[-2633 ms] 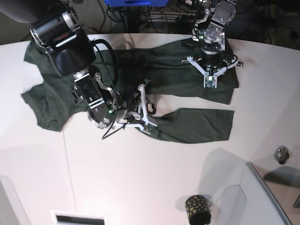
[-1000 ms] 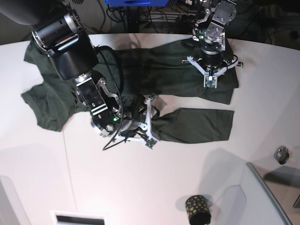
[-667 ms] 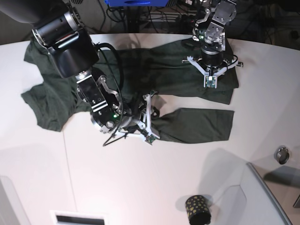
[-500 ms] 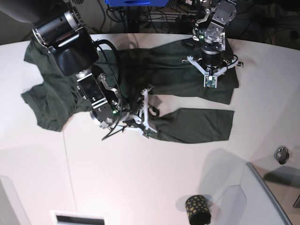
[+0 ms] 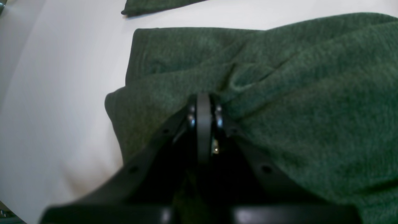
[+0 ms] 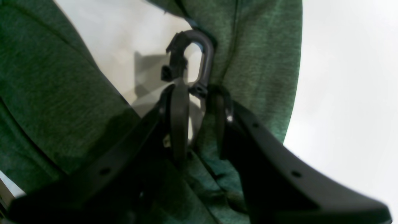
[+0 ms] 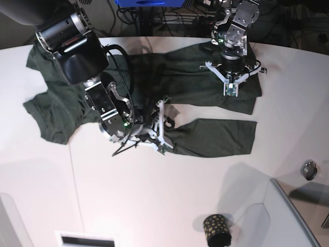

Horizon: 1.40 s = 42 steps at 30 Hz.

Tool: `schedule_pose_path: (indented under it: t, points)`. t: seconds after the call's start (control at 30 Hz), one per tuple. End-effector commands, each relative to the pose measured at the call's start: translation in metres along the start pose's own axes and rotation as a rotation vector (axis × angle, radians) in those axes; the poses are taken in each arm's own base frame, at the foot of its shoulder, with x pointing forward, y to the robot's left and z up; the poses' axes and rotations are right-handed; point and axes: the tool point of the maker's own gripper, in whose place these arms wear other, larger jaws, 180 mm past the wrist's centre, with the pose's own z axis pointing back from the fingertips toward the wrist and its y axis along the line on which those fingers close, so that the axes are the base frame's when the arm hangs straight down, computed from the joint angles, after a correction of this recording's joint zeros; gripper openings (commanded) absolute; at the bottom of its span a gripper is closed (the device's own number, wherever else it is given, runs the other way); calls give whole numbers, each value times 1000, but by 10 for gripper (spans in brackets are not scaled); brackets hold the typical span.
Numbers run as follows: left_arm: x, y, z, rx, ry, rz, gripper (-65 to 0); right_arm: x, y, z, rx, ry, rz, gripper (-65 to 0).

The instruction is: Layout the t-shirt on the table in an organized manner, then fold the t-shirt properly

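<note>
Your right pincer filled the lower frame — two dark fingers standing narrowly apart, with nothing caught between them. The green cloth ran up the right and spread across the left. Between those two masses you saw bare white counter — more of it lay beyond the cloth's right edge.
</note>
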Motion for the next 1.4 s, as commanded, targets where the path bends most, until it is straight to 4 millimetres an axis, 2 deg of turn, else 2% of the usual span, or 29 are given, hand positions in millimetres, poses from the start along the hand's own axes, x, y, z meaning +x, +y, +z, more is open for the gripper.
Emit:
schedule_pose_path:
  t: [0.0,0.07,0.13,0.23,0.43,0.5,0.6,0.7,0.83,0.93,1.1,1.17,1.2,1.27,1.3,1.33,1.37]
  points:
    - [-15,-4,3,-23,66,13,-650,25,-5,5,-7,-60,8,-516]
    - [-15,-4,3,-23,66,13,-650,25,-5,6,-8,-61,9,-530]
    - [-15,-4,3,-23,66,13,-650,25,-5,6,-7,-60,10,-587]
    - [-15,-4,3,-23,66,13,-650,27,-5,6,-9,-64,12,-638]
    - [-15,-4,3,-23,66,13,-650,29,-6,7,-11,-68,14,-644]
    - [-15,-4,3,-23,66,13,-650,36,-6,11,-17,-87,23,-644]
    - [-16,-4,3,-23,67,12,-650,48,-7,24,-38,-109,48,-644]
    - [-16,-4,2,-23,67,12,-650,71,-12,50,-82,-143,93,-644]
    - [-15,-4,2,-23,66,12,-650,79,-31,80,-164,-128,141,-644]
    - [-15,-4,2,-23,66,12,-650,74,-52,84,-201,-97,148,-644]
    - [-14,-4,2,-23,63,13,-650,47,-89,67,-207,-34,60,-645]
    - [-13,-4,2,-22,61,14,-650,43,-114,61,-218,-40,-18,-641]
    - [-13,-4,2,-22,61,14,-650,46,-132,62,-228,-58,-58,-635]
    - [-14,-4,2,-23,63,13,-650,47,-169,72,-267,-85,-121,-575]
    - [-15,-4,2,-23,64,13,-650,50,-186,79,-290,-107,-138,-515]
    - [-15,-4,2,-23,64,13,-650,56,-202,89,-323,-138,-148,-438]
    - [-15,-4,2,-23,64,13,-650,56,-215,97,-363,-157,-156,-335]
